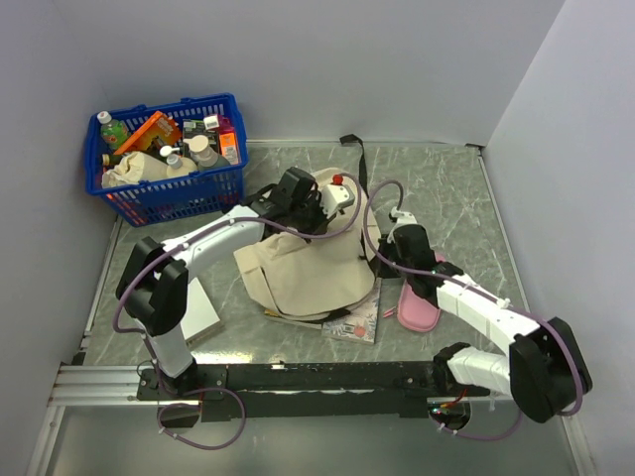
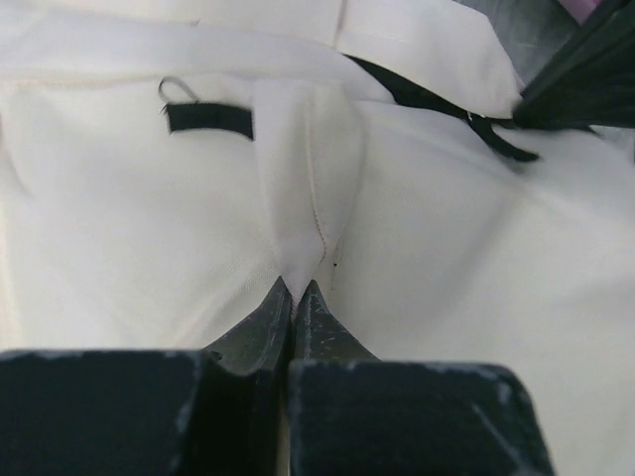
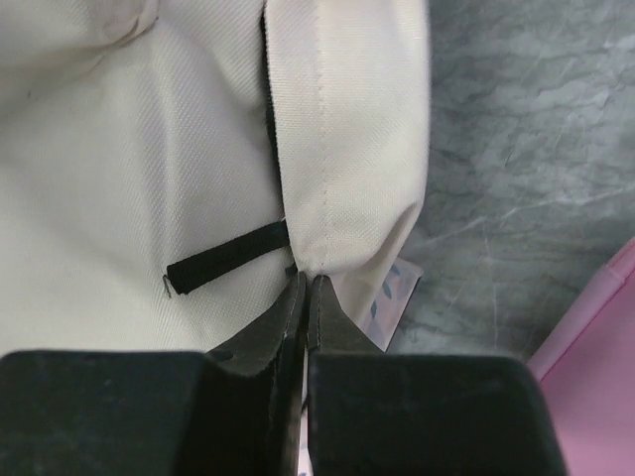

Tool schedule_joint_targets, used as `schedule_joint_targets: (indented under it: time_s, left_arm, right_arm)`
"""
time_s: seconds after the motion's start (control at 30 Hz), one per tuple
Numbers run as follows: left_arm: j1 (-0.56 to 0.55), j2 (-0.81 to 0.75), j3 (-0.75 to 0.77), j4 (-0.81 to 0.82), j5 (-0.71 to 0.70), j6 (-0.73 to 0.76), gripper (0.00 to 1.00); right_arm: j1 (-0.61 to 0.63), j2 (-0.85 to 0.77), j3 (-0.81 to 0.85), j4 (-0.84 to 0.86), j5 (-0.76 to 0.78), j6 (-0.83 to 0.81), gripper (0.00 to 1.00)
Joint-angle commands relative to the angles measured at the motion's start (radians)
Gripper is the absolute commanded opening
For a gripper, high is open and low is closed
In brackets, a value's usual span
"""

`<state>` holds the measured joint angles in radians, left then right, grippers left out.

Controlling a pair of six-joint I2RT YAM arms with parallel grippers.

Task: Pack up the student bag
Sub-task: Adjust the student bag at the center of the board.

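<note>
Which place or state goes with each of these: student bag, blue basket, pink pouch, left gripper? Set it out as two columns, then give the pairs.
Things:
1. student bag
2. blue basket
3. pink pouch
4. left gripper

Places or states:
A. far left corner, packed full
B. shut on a fold of cream fabric
C. centre, lying over a patterned booklet
D. just right of the bag

Pairs: 1-C; 2-A; 3-D; 4-B
</note>
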<state>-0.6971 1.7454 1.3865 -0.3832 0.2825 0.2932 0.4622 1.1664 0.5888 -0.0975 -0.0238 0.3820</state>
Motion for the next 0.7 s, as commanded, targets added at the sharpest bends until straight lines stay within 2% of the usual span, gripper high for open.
schedule_joint_targets:
  time_s: [0.0, 0.13, 0.23, 0.33, 0.53, 0.67]
  left_arm:
    - [-0.027, -0.047, 0.036, 0.098, 0.021, 0.063, 0.01]
    - [-0.035, -0.053, -0.059, 0.095, 0.023, 0.132, 0.02]
    - [-0.035, -0.064, -0.110, 0.104, 0.014, 0.149, 0.02]
    - [-0.035, -0.072, -0.136, 0.110, 0.006, 0.162, 0.02]
    - [-0.035, -0.087, -0.158, 0.095, 0.012, 0.182, 0.02]
    - [-0.036, -0.092, -0.178, 0.096, 0.017, 0.176, 0.02]
  right_arm:
    - [0.013, -0.074, -0.058, 0.009, -0.048, 0.032, 0.00]
    - [0.032, -0.112, -0.086, -0.021, -0.070, 0.018, 0.02]
    - [0.047, -0.155, -0.075, -0.041, -0.042, -0.037, 0.30]
    - [0.052, -0.201, -0.058, -0.022, -0.040, -0.097, 0.39]
    - [0.070, -0.205, -0.032, 0.019, -0.128, -0.192, 0.44]
    - [0.191, -0.174, -0.023, 0.042, -0.070, -0.293, 0.45]
